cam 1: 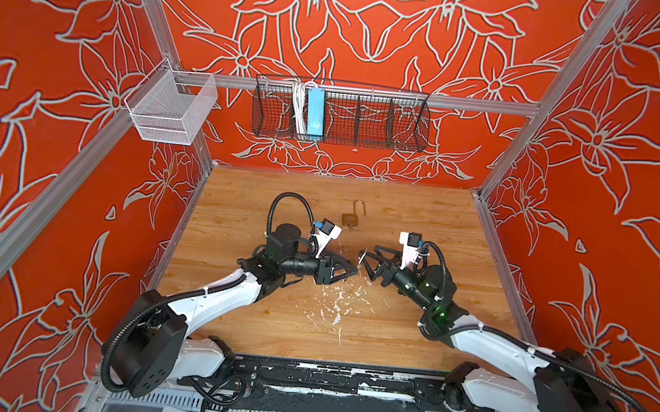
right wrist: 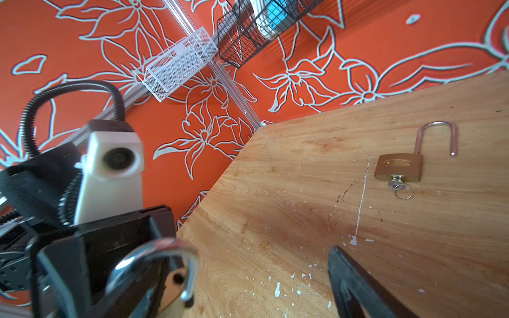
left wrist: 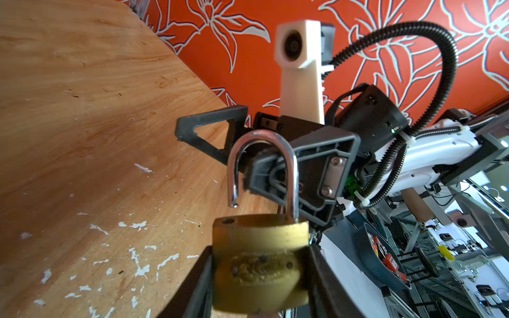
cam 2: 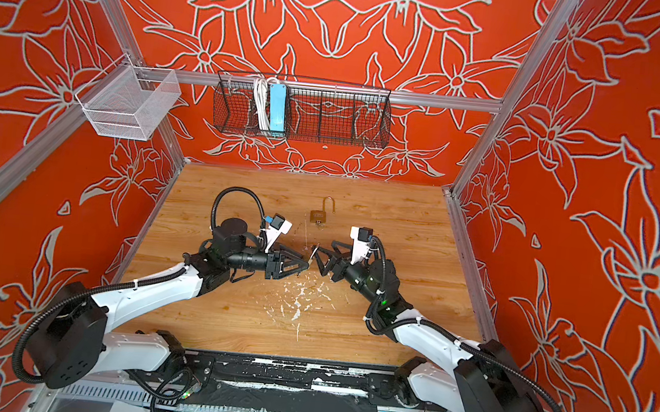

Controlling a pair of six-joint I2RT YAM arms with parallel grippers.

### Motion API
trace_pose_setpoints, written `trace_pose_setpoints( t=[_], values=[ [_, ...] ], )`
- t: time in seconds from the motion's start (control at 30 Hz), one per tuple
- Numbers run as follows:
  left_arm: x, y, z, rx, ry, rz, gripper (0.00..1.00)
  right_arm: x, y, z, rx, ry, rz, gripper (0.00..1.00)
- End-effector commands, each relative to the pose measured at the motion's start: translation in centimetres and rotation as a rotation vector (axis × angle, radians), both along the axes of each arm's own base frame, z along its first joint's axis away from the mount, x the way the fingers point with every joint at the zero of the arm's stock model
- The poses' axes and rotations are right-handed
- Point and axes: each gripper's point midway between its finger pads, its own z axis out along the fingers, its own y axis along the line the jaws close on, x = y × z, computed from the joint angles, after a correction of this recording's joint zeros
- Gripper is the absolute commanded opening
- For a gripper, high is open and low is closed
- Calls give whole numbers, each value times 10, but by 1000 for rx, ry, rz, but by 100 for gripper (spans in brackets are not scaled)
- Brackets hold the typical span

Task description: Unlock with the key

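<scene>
My left gripper is shut on the body of a brass padlock, and the lock's steel shackle stands open. In both top views this gripper hangs over the middle of the wooden table. Facing it tip to tip, my right gripper is open, with the held shackle beside one of its fingers. A second brass padlock lies flat farther back, shackle open. The key sits in that lock's keyhole with its ring.
White paint flecks mark the wood in front of the grippers. A black wire basket holding a blue power strip hangs on the back wall. A white mesh basket hangs at the left corner post.
</scene>
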Motion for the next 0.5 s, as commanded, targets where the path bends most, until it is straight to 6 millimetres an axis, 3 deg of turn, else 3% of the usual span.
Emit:
trace_pose_setpoints(
  t=[0.0,0.17,0.33,0.47],
  values=[
    [-7,-6,35,-70,-93,-53,0,3,8,26,66,-44,29,92],
    [-6,-5,32,-37,-108,-30,0,12,3,17,56,-5,-30,91],
    [14,4,27,66,-160,154,0,24,-32,-15,-70,124,-239,91],
    [32,8,19,241,-262,308,0,22,-48,-23,-124,153,-312,91]
  ],
)
